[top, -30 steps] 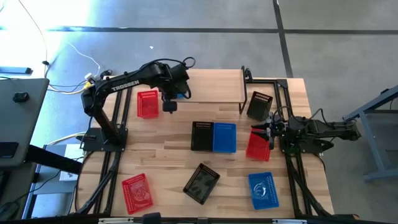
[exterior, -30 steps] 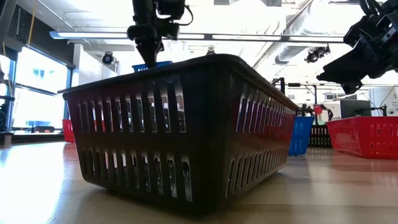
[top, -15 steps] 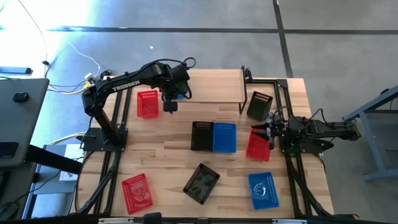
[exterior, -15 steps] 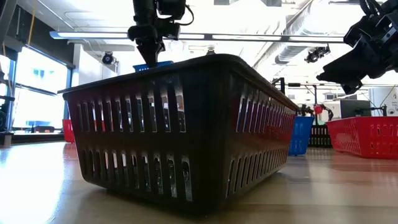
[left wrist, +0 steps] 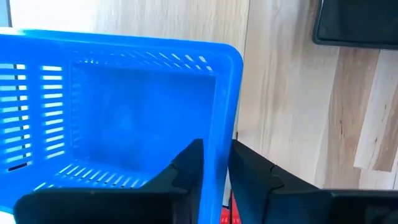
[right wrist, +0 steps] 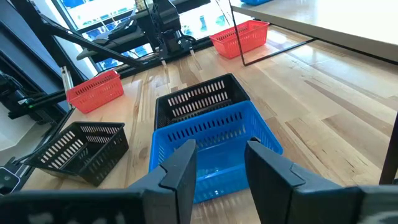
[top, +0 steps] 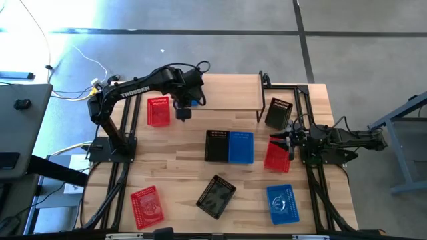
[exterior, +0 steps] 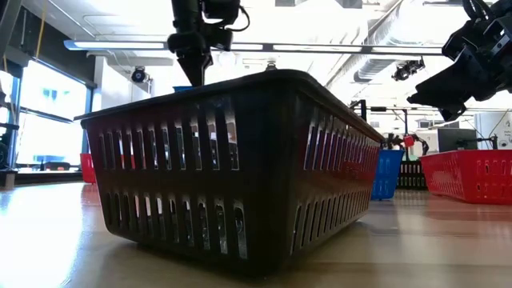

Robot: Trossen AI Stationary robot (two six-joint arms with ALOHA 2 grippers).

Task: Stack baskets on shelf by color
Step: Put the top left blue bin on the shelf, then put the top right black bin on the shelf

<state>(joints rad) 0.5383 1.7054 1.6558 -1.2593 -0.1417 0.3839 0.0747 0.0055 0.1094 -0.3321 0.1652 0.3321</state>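
A blue basket (left wrist: 124, 118) sits on the left part of the light-wood shelf (top: 233, 93). My left gripper (left wrist: 216, 165) points down over it, open. One finger stands inside the basket's right-hand wall (left wrist: 217, 124) and one outside it. In the low view only a sliver of that basket (exterior: 182, 88) shows under the gripper (exterior: 194, 68). My right gripper (right wrist: 221, 155) waits open at the table's right edge (top: 288, 143), holding nothing. My left gripper stands astride the blue basket's wall (left wrist: 219, 149) from above, one finger (left wrist: 189, 165) inside and one outside. Whether either finger touches the wall I cannot tell. The basket's bottom is down on the shelf.
On the tabletop lie a red basket (top: 158, 111) beside the shelf, and a black (top: 217, 145) and a blue one (top: 241, 147) side by side at the middle. A black one (top: 278, 113) tilts at the shelf's right end. Several more lie near the front edge and at the right.
My left gripper has opened over the shelf without moving away. In the low view the blue basket has dropped a little from under its fingers and now sits lower, mostly hidden behind the near black basket.
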